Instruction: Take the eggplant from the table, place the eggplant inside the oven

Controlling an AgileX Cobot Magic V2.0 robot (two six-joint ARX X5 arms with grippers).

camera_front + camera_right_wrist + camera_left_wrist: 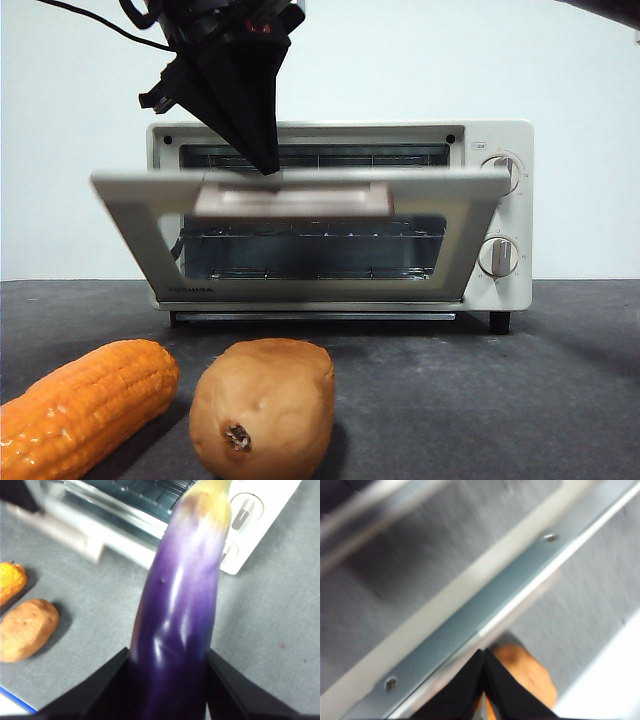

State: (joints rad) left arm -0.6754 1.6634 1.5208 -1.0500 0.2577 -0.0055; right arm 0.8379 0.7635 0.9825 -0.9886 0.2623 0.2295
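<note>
Nearest the camera on the dark grey matte counter (500,390) lie a brown potato (262,408) and an orange corn cob (85,405), both untouched. Behind them the left pincer (262,160), jaws pressed together, bears on the beige bar handle (292,198) of the cream-white toaster oven (500,215), whose glass door hangs half open. The right pincer (169,680) grips the glossy purple eggplant (180,605) aloft near the oven, so pickup looks done and insertion remains.

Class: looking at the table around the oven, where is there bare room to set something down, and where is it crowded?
Free: table right of the potato, in front of the oven. Crowded: the corn and potato corner, and under the half-open door with the left tool.
</note>
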